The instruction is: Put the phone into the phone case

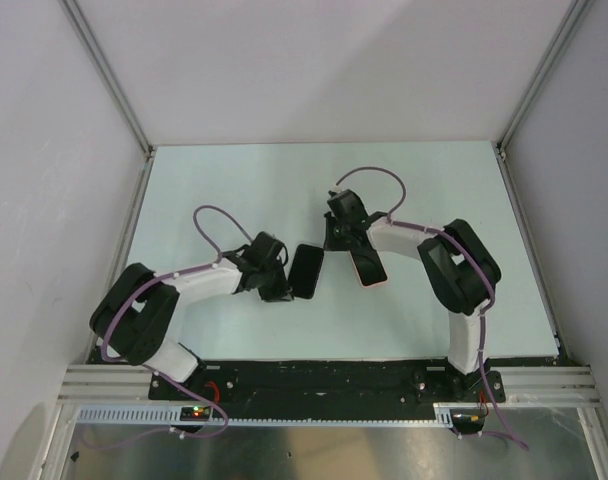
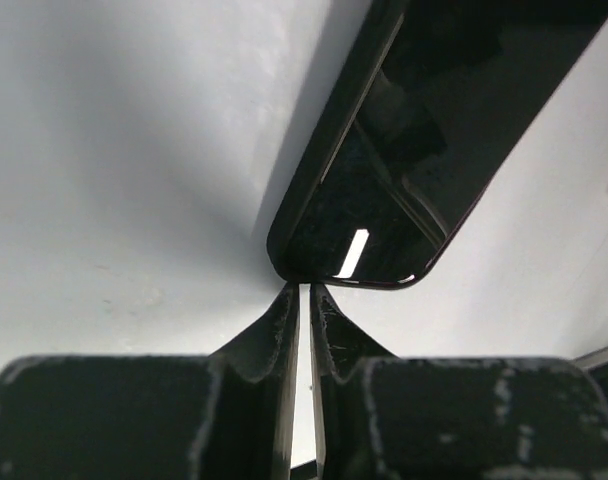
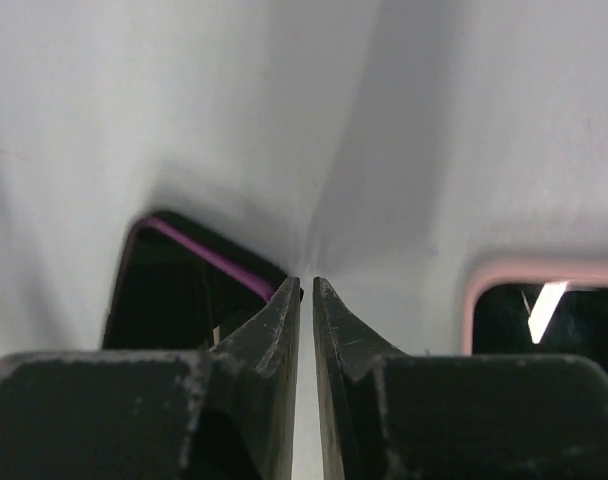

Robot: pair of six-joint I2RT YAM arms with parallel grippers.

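Black, glossy rectangular phone (image 1: 306,270) flat on the white table (image 1: 234,190), about mid-scene, in a black case, another, pink-rimmed phone lying just to its right, a strip of table between. Looks nearly done: phone fitted, at most some pressing down left to do. Left jaws closed to a thin slit, tips right at the phone's rounded near end, gripping nothing. Right jaws likewise all but closed, empty, low over the table between the two phones.

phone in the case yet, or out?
In. The phone lies in its black case beside another, pink-rimmed phone, with a gap between them in the top view.
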